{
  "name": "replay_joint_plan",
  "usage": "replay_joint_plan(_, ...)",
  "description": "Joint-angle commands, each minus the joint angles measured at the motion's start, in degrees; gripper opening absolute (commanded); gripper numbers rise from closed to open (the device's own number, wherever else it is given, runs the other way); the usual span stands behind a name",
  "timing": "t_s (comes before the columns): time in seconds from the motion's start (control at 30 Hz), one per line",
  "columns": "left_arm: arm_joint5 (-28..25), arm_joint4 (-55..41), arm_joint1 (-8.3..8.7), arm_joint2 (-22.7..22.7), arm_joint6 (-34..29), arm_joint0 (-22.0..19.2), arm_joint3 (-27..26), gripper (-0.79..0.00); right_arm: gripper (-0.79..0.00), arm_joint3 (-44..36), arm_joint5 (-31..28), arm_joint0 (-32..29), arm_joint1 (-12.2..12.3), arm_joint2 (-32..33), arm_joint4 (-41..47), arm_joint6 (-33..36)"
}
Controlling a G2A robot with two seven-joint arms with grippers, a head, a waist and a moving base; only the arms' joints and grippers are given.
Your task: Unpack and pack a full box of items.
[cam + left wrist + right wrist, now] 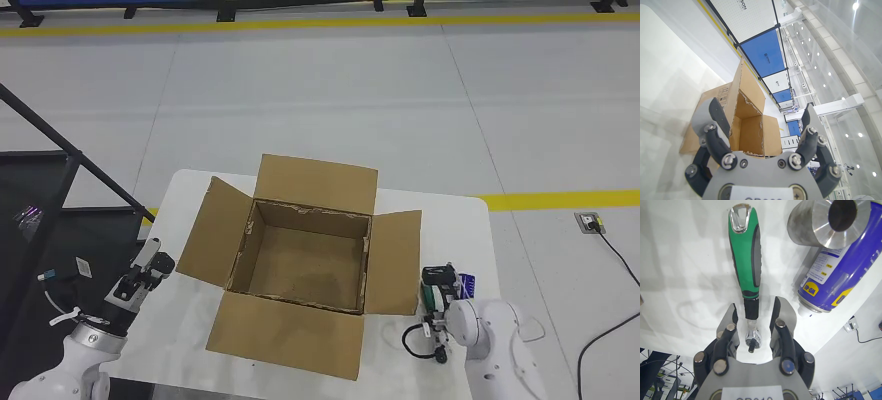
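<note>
1. The right claw [755,303] hangs low over the white table [677,256]. Its fingers [780,313] are spread apart and clamp nothing.
2. The ratchet wrench [745,256] lies flat on the table, with its chrome head and black neck in the gap between those fingers. It seems to touch neither. Its green-and-grey handle runs straight out ahead of the fingertips.
3. A blue spray can [834,275] lies on its side just beside this claw, off one finger and apart from the wrench. Its nozzle end points back towards the claw.
4. A hollow metal cylinder [806,228] sits farther ahead of the claw and overlaps the can's far part. I cannot tell whether the two touch.
5. The left claw [761,103] is held above the table with its fingers [719,113] wide apart and nothing between them.
6. The cardboard box [751,89] stands directly ahead of the left claw with its flaps folded out, the nearest flap close by one fingertip.
7. From above, the box [310,185] sits on the table [450,205] between the two claws. The left claw [155,262] is off one side flap, and the right claw [437,285] is just beside the opposite flap.
</note>
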Motion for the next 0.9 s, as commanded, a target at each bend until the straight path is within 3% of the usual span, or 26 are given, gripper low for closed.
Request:
replay_joint_plan(0.0, 0.0, 0.0, 0.0, 0.0, 0.0, 0.0, 0.0, 0.0, -0.034, -2.3, 0.7, -0.6, 0.0, 0.6, 1.5, -2.1)
replay_joint_plan(0.03, 0.0, 0.0, 0.0, 0.0, 0.0, 0.0, 0.0, 0.0, 0.0, -4.1, 3.2, -1.5, 0.0, 1.6, 2.0, -4.0)
replay_joint_plan(0.3, 0.0, 0.0, 0.0, 0.0, 0.0, 0.0, 0.0, 0.0, 0.0, -24.7, 5.1, -13.5, 0.1, 8.6, 16.8, -19.2)
replay_joint_plan(0.4, 0.0, 0.0, 0.0, 0.0, 0.0, 0.0, 0.0, 0.0, 0.0, -28.7, 0.9, -15.3, 0.2, 10.5, 25.2, -23.6)
replay_joint_plan(0.57, 0.0, 0.0, 0.0, 0.0, 0.0, 0.0, 0.0, 0.0, 0.0, -25.4, -11.0, -12.6, 0.8, 10.0, 36.5, -24.8)
replay_joint_plan(0.87, 0.0, 0.0, 0.0, 0.0, 0.0, 0.0, 0.0, 0.0, 0.0, -13.4, -14.1, -0.9, 1.8, 4.5, 38.1, -22.1)
